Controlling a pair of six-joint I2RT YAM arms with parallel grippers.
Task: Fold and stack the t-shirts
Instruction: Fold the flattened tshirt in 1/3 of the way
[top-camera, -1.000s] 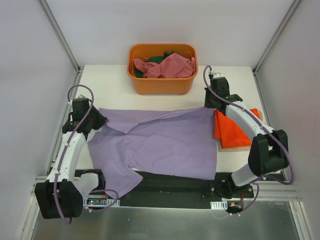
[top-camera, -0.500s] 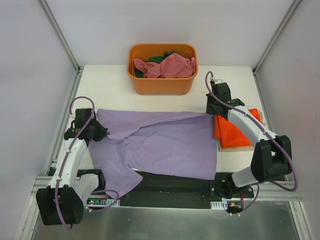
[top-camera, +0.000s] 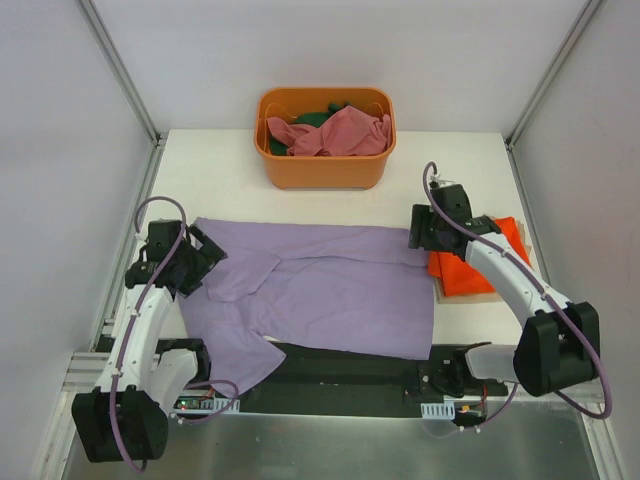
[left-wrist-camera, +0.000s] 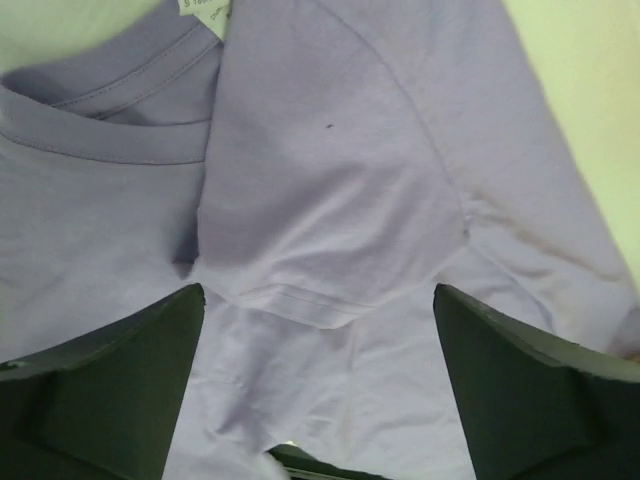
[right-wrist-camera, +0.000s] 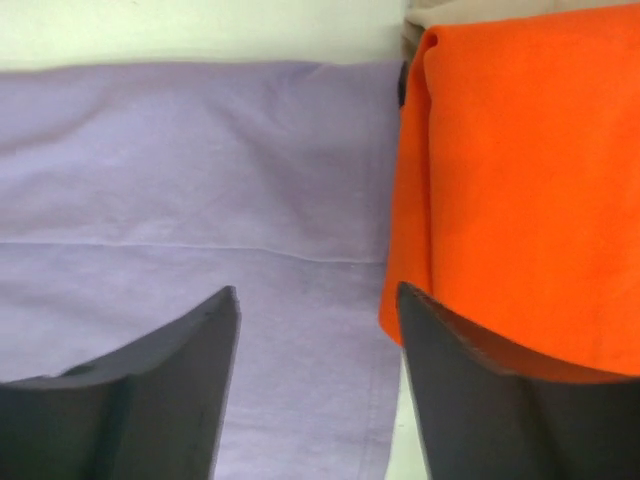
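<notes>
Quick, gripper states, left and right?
Left gripper: open, holding nothing, over the lavender shirt.
Right gripper: open, holding nothing.

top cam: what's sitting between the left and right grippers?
Only the lavender t-shirt: it spans the whole stretch from the left gripper to the right gripper. The top external view shows this.
</notes>
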